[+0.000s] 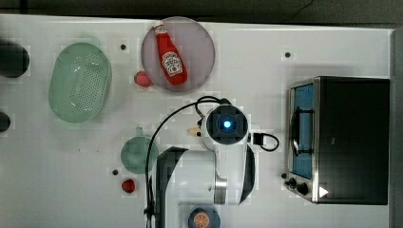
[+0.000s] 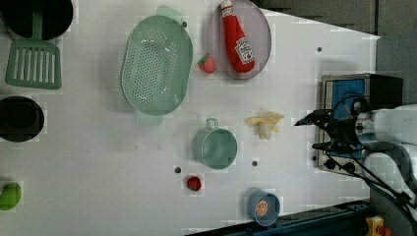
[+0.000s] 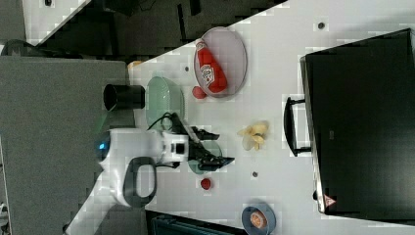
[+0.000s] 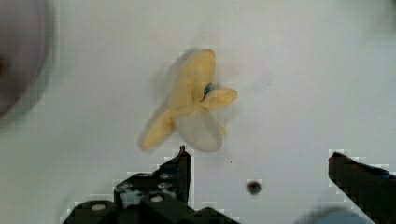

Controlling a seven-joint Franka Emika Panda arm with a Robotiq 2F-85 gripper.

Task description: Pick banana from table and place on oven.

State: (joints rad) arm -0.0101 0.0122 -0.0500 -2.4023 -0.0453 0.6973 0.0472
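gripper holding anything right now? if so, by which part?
Nothing held. The black gripper is open above the white table; the pale yellow toy banana lies on it, untouched, beyond the fingertips.

I've got the banana (image 4: 189,100) as pale yellow with a whitish stub on the white table (image 1: 266,199), which is dotted with a few small dark holes; the oven (image 1: 351,140) is black with a silver front frame and blue glass door. Ketchup bottle (image 1: 168,53) is red with a white label on a greyish-pink plate (image 1: 204,42); colander (image 1: 80,81) and cup (image 1: 138,154) are mint green, colander perforated with small holes; gripper (image 3: 219,146) is black on a white arm (image 1: 209,183).
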